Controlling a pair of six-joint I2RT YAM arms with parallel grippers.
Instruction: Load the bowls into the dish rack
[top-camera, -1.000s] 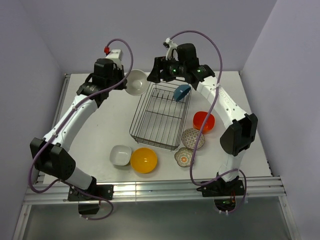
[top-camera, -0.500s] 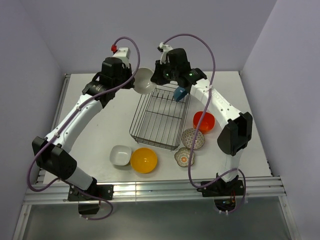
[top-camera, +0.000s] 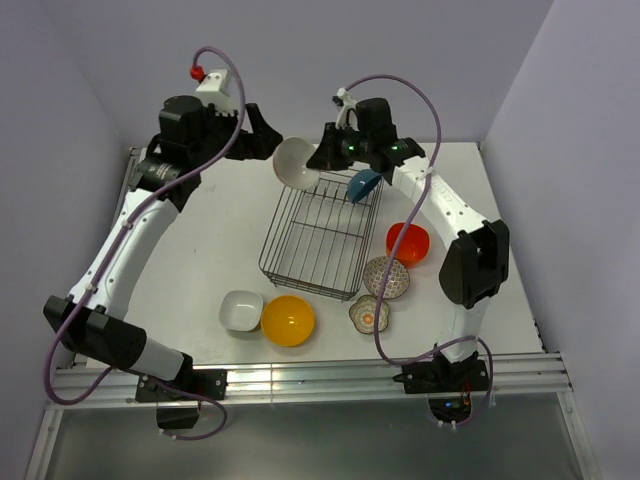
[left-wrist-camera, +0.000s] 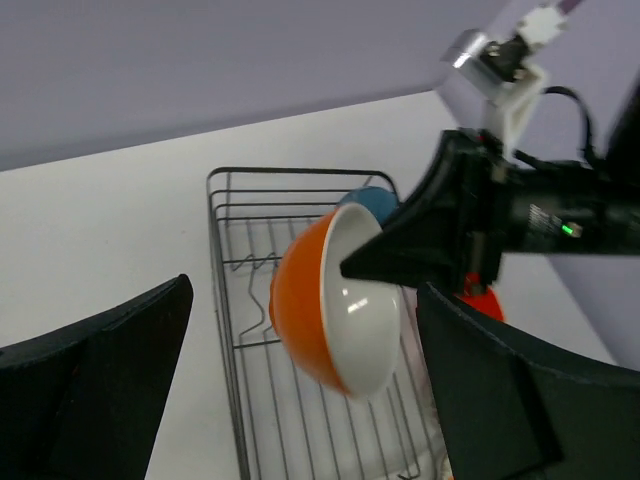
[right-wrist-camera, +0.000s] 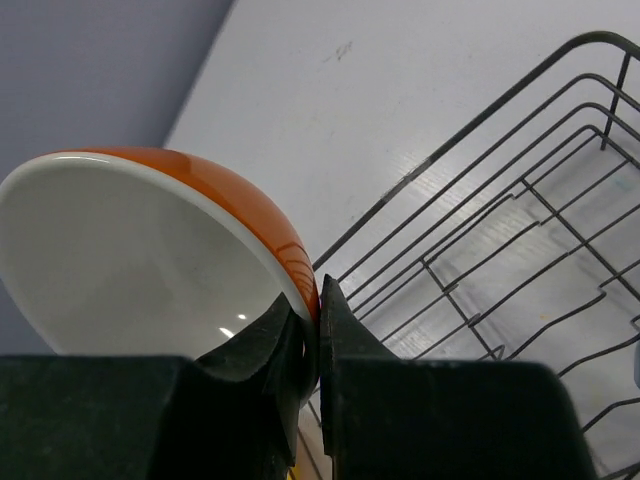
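A bowl, white inside and orange outside (top-camera: 293, 162) (left-wrist-camera: 340, 300) (right-wrist-camera: 150, 250), hangs on edge over the far left corner of the dish rack (top-camera: 279, 226) (left-wrist-camera: 213, 262) (right-wrist-camera: 470, 205). My right gripper (top-camera: 319, 160) (right-wrist-camera: 318, 322) is shut on its rim. My left gripper (top-camera: 262, 142) (left-wrist-camera: 305, 395) stands open a little to the left of the bowl, with both fingers clear of it. A blue bowl (top-camera: 364, 184) (left-wrist-camera: 377, 202) leans in the rack's far right corner.
On the table right of the rack sit a red-orange bowl (top-camera: 407, 242) and a grey-brown patterned bowl (top-camera: 386, 277). A small floral bowl (top-camera: 367, 314), a yellow bowl (top-camera: 287, 320) and a white bowl (top-camera: 241, 310) lie near the rack's front end.
The left gripper has opened, let go of the orange-and-white bowl and risen. The right gripper has shut on the bowl's rim.
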